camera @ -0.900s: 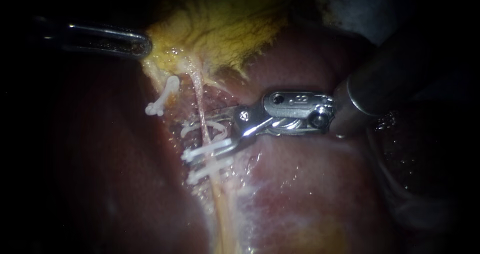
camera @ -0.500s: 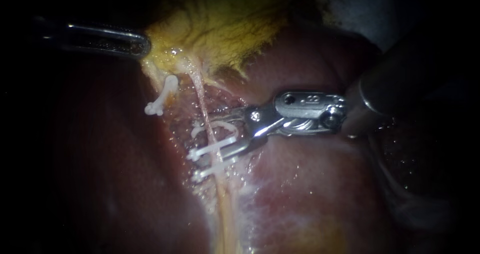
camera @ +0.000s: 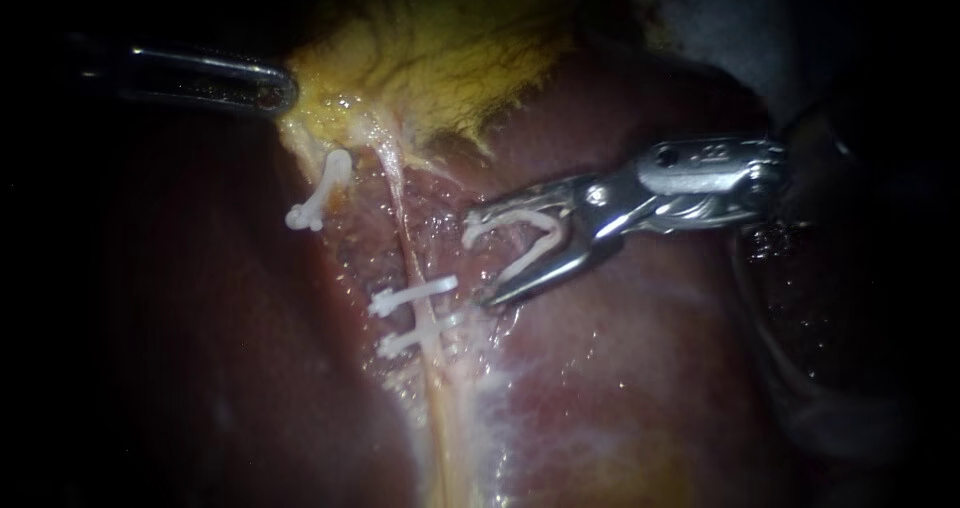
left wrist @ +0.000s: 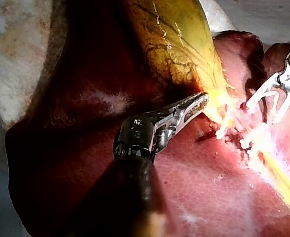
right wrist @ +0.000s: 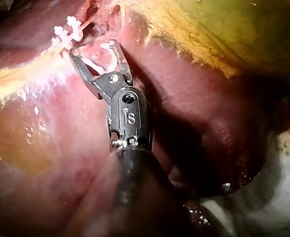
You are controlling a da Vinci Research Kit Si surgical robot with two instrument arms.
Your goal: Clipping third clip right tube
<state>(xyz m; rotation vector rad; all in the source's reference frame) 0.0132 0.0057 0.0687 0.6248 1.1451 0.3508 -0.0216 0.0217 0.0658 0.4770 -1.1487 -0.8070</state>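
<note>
The pale right tube (camera: 400, 218) runs down from the yellow gallbladder (camera: 440, 58) across the liver (camera: 620, 368). Two white clips (camera: 412, 296) are closed across it, one just below the other. My right instrument (camera: 478, 256) stands to the right of the tube and clear of it. Its jaws are wide apart, with an open white clip (camera: 525, 230) seated between them. The right wrist view shows those jaws (right wrist: 98, 49) just short of the two clips (right wrist: 66, 32). My left instrument (camera: 275, 90) grips the gallbladder's lower edge, its jaws (left wrist: 192, 105) lying together.
Another white clip (camera: 320, 198) sits on the left tube, below my left instrument. Wet, pale fatty tissue (camera: 490, 398) lines the tube lower down. White cloth (right wrist: 283, 197) shows beyond the liver's edge in the wrist views.
My right instrument has drawn back to the right, off the tube it straddled above the two clips. The open clip has come away with it in the jaws. The left instrument has held still.
</note>
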